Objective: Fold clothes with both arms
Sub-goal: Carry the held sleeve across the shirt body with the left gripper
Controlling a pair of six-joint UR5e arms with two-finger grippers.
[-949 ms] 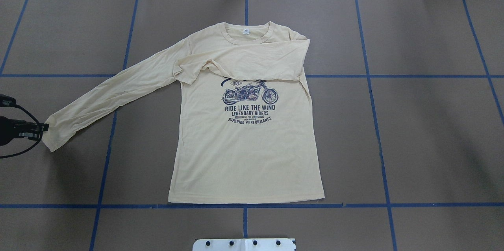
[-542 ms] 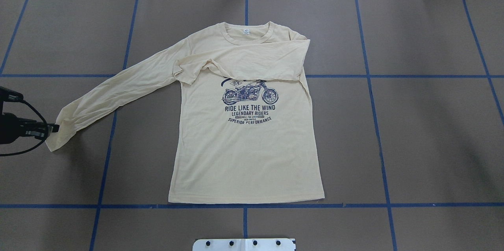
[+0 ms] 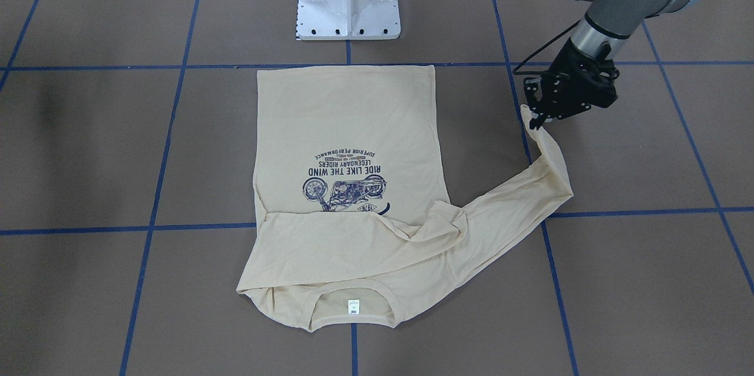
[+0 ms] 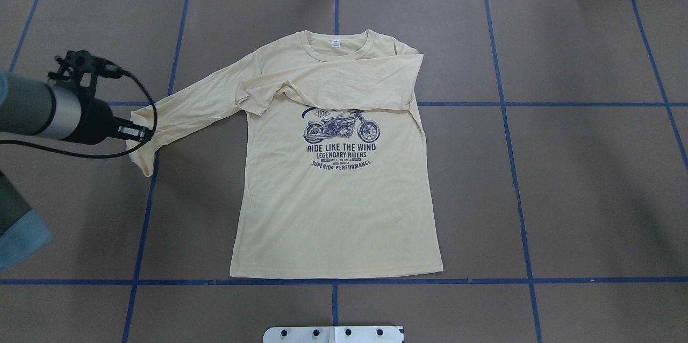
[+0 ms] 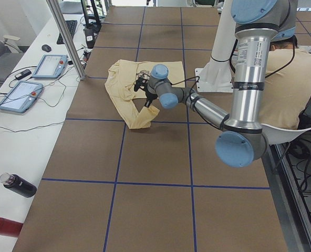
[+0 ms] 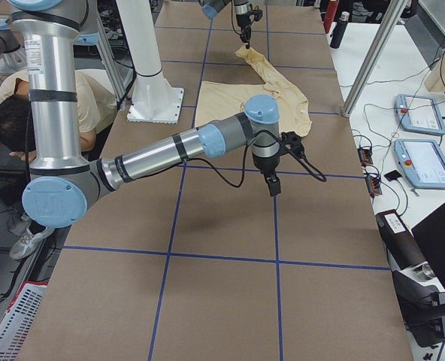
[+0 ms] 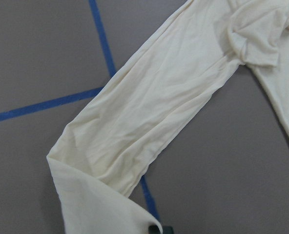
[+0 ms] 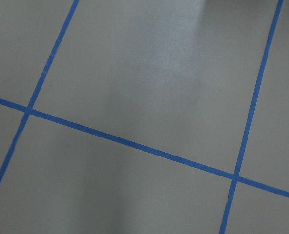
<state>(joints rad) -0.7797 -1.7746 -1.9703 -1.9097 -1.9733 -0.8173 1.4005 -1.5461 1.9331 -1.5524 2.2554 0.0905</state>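
The cream shirt (image 4: 333, 208) lies face up in the middle of the brown worktop (image 4: 564, 181), with its collar (image 4: 336, 47) on the side far from the robot and its hem toward the white pedestal base (image 3: 349, 5). One sleeve (image 4: 344, 85) is folded flat across the chest and covers the top edge of the navy motorcycle print (image 4: 341, 141). The other sleeve (image 4: 188, 112) runs out toward the robot's left. There the left fingers (image 4: 138, 133) are closed on the cloth near the cuff and hold that end up off the worktop. The sleeve doubles over below the grip, with a loose fold drooping down beside a blue tape line (image 4: 148, 198).

The right fingers (image 6: 273, 185) hang point-down over bare worktop, well apart from the shirt. They show only in the side view, where they are open.
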